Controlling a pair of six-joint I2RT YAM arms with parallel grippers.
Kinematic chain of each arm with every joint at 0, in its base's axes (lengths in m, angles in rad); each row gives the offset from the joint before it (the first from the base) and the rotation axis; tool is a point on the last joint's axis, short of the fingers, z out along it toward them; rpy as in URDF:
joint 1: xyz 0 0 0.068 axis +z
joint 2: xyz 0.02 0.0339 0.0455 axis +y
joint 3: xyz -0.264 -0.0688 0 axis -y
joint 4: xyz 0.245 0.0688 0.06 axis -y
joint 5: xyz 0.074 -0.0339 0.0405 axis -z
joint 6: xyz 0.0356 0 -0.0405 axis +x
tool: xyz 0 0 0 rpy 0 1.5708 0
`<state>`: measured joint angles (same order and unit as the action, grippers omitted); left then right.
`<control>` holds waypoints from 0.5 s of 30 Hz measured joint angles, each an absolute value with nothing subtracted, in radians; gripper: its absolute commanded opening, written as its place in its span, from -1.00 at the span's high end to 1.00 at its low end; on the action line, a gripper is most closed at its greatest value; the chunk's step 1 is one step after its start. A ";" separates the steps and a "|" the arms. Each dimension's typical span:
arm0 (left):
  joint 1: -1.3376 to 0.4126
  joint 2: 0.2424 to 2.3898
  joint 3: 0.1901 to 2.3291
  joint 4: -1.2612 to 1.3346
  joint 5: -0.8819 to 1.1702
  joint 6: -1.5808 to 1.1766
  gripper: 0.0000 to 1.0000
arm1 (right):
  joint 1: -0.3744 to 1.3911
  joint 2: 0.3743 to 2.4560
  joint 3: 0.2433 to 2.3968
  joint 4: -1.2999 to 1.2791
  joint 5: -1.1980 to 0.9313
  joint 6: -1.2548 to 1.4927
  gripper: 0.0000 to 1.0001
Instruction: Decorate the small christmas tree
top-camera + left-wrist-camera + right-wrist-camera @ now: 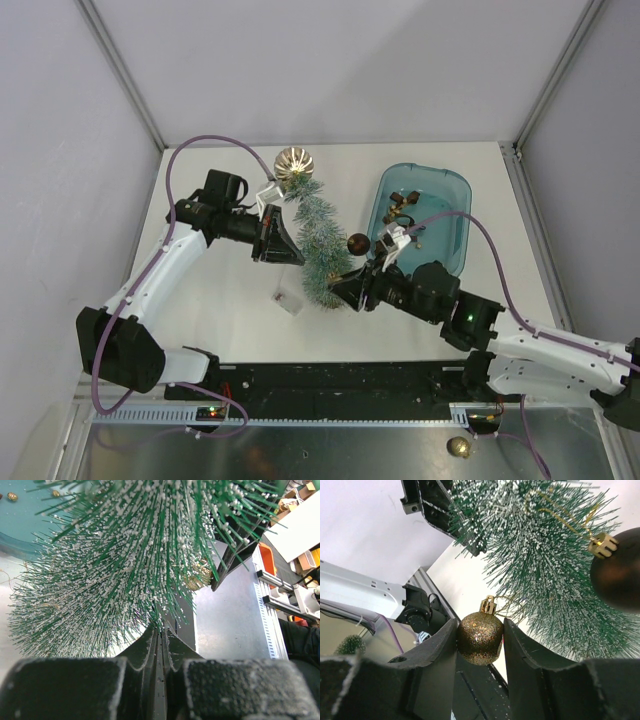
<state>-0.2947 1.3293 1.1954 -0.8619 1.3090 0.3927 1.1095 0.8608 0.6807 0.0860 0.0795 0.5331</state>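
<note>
The small christmas tree point(320, 240) is a frosted green bottle-brush cone aslant above the table's middle. My left gripper point(283, 240) is shut at its left side; in the left wrist view the jaws point(161, 630) press together under the bristles point(125, 555). My right gripper point(347, 289) sits at the tree's near end, shut on a small gold glitter ball point(480, 637). The ball's gold cap points toward the branches point(545, 545). A dark brown ball point(617, 570) hangs by a gold loop on the tree's right side point(357, 243).
A shiny gold ball point(295, 162) sits at the tree's far end. The blue tray point(455, 195) at the right holds several small ornaments. A small clear item point(288, 299) lies near the tree's near end. Another gold ball point(459, 447) rests below the front rail.
</note>
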 measured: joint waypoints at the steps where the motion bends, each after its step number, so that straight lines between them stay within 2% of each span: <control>1: -0.295 1.329 1.195 -0.862 1.309 0.393 0.82 | 1.110 0.869 0.682 0.089 0.072 0.535 0.26; 9: -0.295 1.329 1.195 -0.862 1.309 0.393 0.82 | 1.112 0.921 0.682 0.075 0.075 0.554 0.22; 15: -0.295 1.326 1.195 -0.862 1.309 0.393 0.82 | 1.171 0.908 0.682 0.028 0.212 0.557 0.12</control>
